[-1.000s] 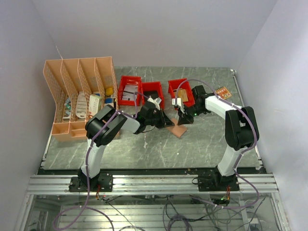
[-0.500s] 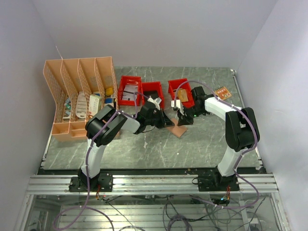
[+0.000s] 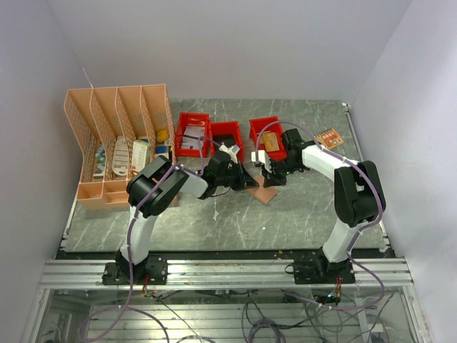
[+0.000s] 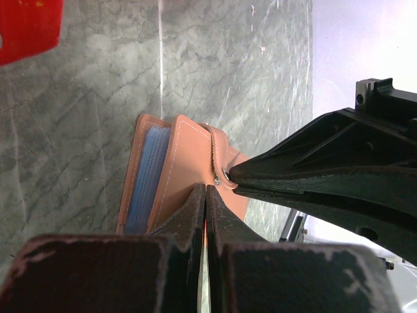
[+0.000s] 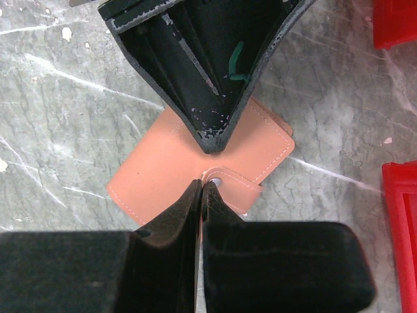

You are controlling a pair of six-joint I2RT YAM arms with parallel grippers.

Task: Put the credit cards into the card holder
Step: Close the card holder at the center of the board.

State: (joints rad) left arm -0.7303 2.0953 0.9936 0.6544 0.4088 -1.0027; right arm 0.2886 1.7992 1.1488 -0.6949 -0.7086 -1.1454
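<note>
The left end effector (image 4: 205, 190) is clenched, with a thin tan strip showing between its fingers, so it appears to pinch the near edge of the card holder (image 5: 159, 179). The card holder lies on the grey marbled tabletop (image 5: 58, 111), directly under and ahead of the left fingertips. In the left wrist view its tan panels stand slightly apart, and a light blue credit card (image 4: 146, 179) sits in the gap to the left of the left end effector.

The right end effector (image 5: 201, 186) is also clenched. Its tips meet the snap tab (image 5: 240, 188) right at the metal snap (image 5: 215, 183). Whether the tab is pinched between them or only touched cannot be told. The two end effectors face each other across the card holder, their tips nearly touching.

Beyond both end effectors stand three red bins (image 3: 227, 136). Well to the left of the left end effector is a peach desk organizer (image 3: 118, 107). A small orange board (image 3: 330, 136) lies to the right of the right end effector, and its markings are too small to read. No lettering on the card holder or card can be read.
</note>
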